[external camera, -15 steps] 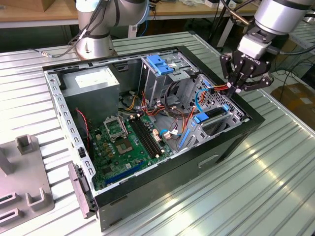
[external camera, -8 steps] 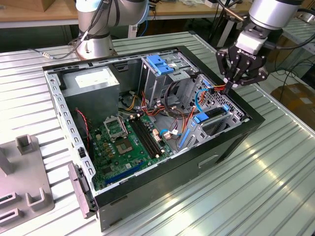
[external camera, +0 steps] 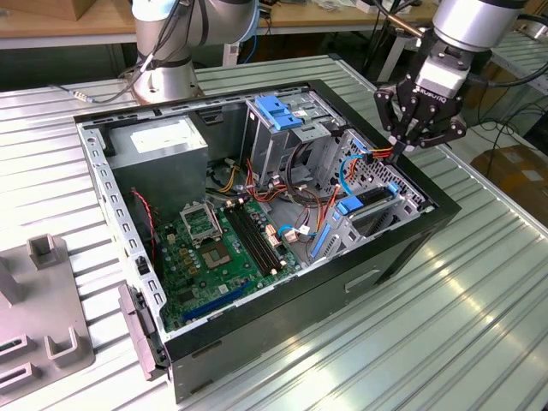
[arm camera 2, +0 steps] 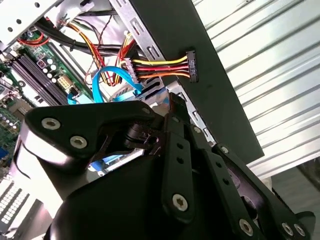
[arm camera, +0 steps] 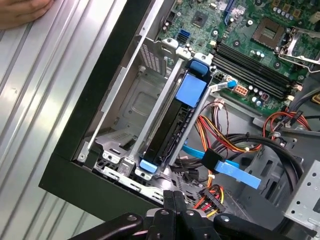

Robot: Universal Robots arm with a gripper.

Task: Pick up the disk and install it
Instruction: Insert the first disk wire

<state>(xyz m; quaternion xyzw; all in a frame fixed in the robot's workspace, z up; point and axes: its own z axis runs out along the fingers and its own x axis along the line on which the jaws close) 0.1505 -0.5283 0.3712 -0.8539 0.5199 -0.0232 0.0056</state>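
Standing on edge in the metal drive cage (arm camera: 155,100) at a corner of the open computer case (external camera: 402,248), the disk (arm camera: 172,127) shows its black body between the blue ends of its carrier frame (arm camera: 192,90). Whether it is latched fully home cannot be told. The gripper (external camera: 401,147) hangs just above that cage, its fingers pressed together with nothing visible between them. The principal hazard is judged to be loose wiring. A blue data cable (arm camera: 227,167) and a bundle of yellow, red and orange power wires (arm camera: 220,135) lie just beside the disk, and a black power connector (arm camera 2: 191,65) hangs free near the case wall. Any descent or sideways travel could snag or crush them. A half-seated disk pushed off-square could jam in the rails. A person's hand (arm camera: 20,10) rests on the worktop (external camera: 479,291) near the case, probably within the arm's reach.
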